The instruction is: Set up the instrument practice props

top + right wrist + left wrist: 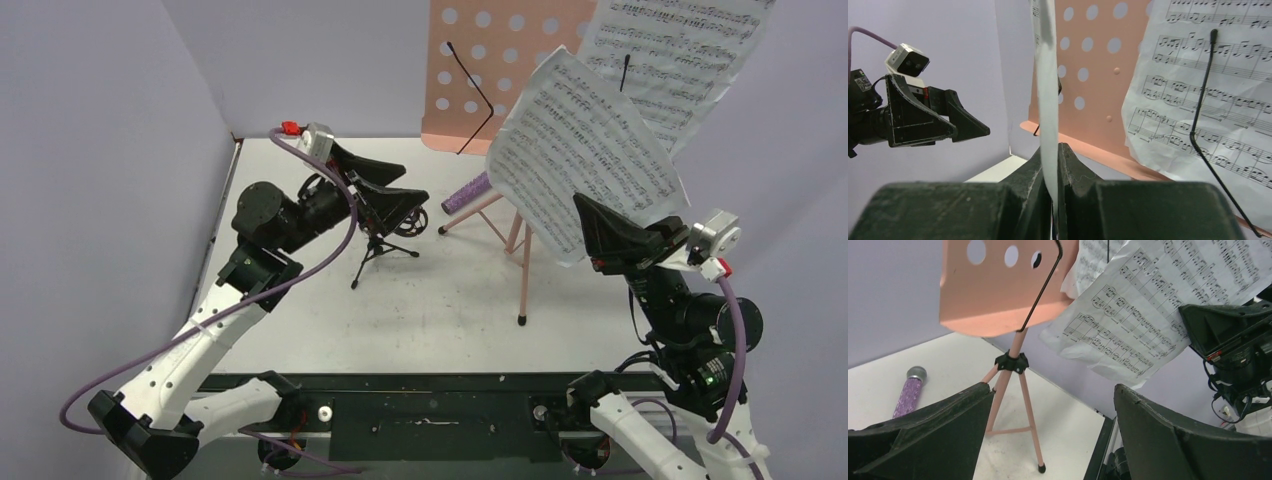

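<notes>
Grey walls (100,150) close in a white counter (430,310); the pink music stand (470,80) is at the back with one page (690,50) on it; the right hand (585,208) is pinched shut on a second page (580,140), held up near the music stand; that page could bend, rip or slip out, or bump the music stand over on its thin legs; the left hand (415,184) is wide open and holds nothing, over the small black mic stand (378,250); the purple microphone (908,395) lies flat on the counter; the mic stand's top is well below the left hand, so they are not touching.
</notes>
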